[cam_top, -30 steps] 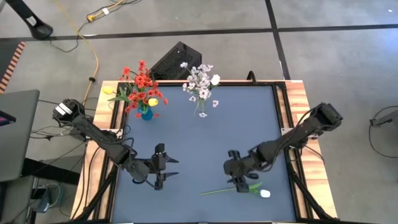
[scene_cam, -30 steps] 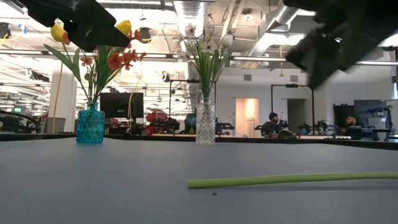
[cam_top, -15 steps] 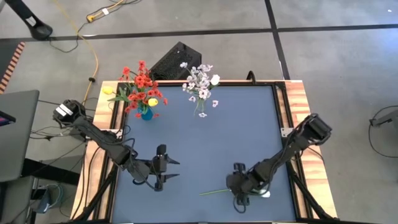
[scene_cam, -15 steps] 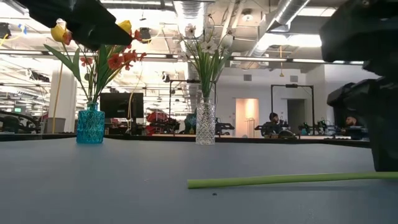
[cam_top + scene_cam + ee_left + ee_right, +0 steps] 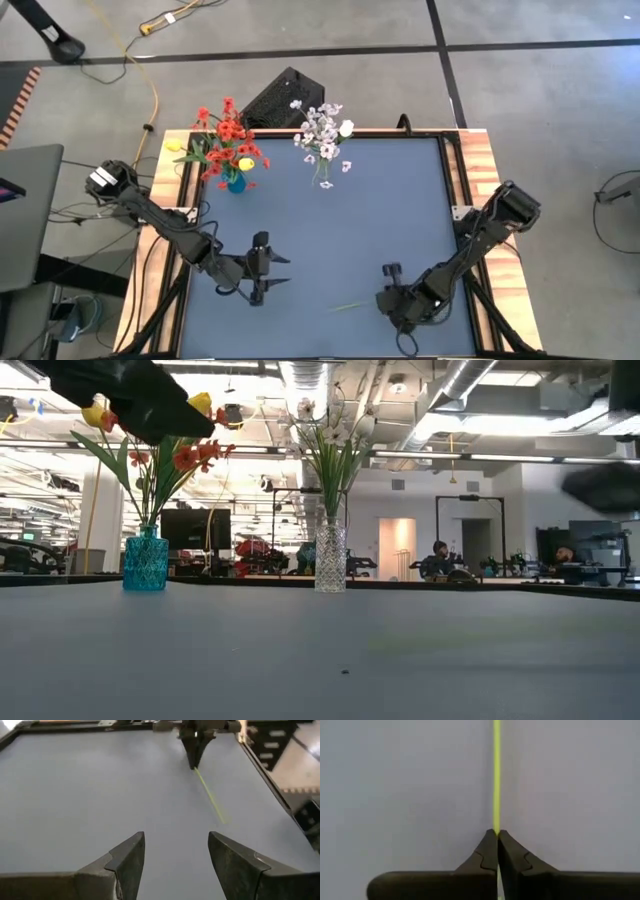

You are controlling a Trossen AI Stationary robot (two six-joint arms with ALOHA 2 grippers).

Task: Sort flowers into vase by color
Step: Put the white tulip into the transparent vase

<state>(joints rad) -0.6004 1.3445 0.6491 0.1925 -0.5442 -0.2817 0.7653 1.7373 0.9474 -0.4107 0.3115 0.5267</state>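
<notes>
1. The right tool (image 5: 497, 836) is clenched on a thin green flower stem (image 5: 496, 775) — its two dark fingers meet with the stem pinched at their tips, and the stem runs straight out ahead of them over the blue table (image 5: 395, 780).
2. From above, the right tool (image 5: 388, 300) sits low near the table's front edge, right of centre; only a short pale length of the stem (image 5: 348, 306) shows, pointing from the tool toward the left arm. The blossom end is hidden under the arm.
3. The left tool (image 5: 268, 272) hovers at the front left of the table (image 5: 380, 200), released, fingers spread wide and holding nothing — well apart from the stem.
4. At the back of the table, a blue vase (image 5: 235, 184) carries red and yellow flowers (image 5: 228, 140).
5. Beside it a clear vase (image 5: 330, 567) carries white flowers (image 5: 322, 130).
</notes>
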